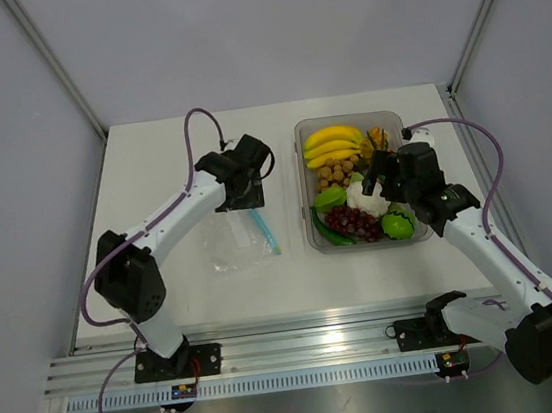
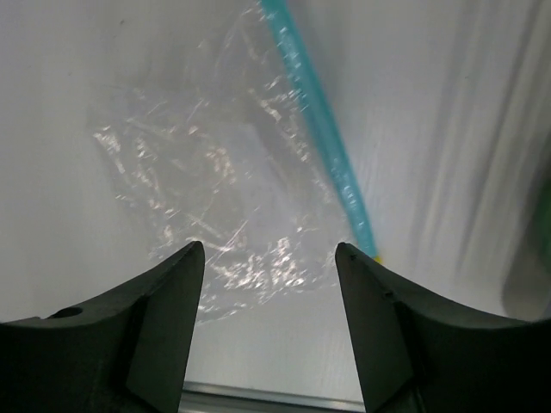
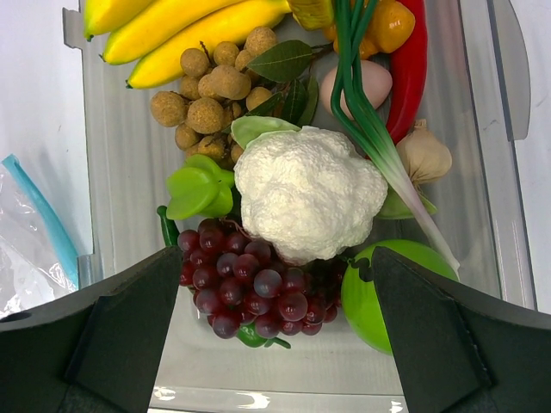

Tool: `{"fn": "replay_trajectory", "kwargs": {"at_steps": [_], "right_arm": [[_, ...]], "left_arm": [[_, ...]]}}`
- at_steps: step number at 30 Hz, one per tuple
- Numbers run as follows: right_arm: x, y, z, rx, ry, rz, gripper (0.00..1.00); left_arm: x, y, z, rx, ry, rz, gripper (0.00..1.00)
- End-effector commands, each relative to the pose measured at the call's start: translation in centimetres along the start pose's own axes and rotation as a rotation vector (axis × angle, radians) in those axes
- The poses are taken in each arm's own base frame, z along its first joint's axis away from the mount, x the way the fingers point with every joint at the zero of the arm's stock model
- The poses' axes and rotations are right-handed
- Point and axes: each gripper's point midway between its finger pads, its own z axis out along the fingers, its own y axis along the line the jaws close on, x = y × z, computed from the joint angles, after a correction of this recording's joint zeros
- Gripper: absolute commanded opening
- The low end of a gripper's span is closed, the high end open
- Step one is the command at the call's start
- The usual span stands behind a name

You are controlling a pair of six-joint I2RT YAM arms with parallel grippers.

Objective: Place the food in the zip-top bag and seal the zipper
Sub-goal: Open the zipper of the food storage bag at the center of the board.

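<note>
The zip-top bag lies flat on the table, its light-blue zipper along its right edge. In the left wrist view the bag and zipper lie below my open, empty left gripper, which hovers over the bag's far end. The food sits in a clear tub: bananas, cauliflower, grapes, a bright green round piece and a pinkish piece. My right gripper hangs open over the tub, its fingers either side of the grapes.
The tub also holds brown round fruits, a red chilli, a spring onion, a garlic bulb and a green pepper. Metal rails run along the table's near edge.
</note>
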Motion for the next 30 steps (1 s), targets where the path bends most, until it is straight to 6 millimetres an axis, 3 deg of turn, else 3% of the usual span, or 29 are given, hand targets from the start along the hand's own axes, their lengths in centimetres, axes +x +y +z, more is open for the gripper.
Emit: {"fn": "replay_trajectory", "kwargs": {"at_steps": [1,6,7,13,20,25,30], "right_arm": [[-0.6,0.5,-0.7,-0.026,-0.02,-0.008,0.99],[-0.5,0.3,-1.0,-0.024,-0.022,-0.01,0.99],[-0.5,0.3,-1.0,-0.026,-0.021,-0.011,0.99],[-0.2,0.3,-0.9,-0.028,-0.015,-0.011,0.99],[-0.1,0.2,-0.8,-0.026,-0.01,-0.011,0.99],[0.1,0.2,-0.7,-0.026,-0.006,-0.007,1.0],[0.1,0.3,-0.5,-0.026,0.0,-0.006,0.99]], "left_arm": [[-1.5,-2.8,1.9,-0.032,-0.023,-0.047,0.67],[-1.4,-4.2,5.2,-0.124,-0.019,-0.021,0.77],[-1.4,-3.5,5.5,-0.174,-0.027,-0.028,0.78],[-0.1,-2.7,8.0,-0.276,-0.01,0.005,0.74],[0.7,-3.1,8.8,-0.279,0.004,0.028,0.71],[1.0,-3.7,8.9,-0.24,-0.005,0.036,0.83],[1.5,-3.9,9.5,-0.234,0.01,0.042,0.84]]}}
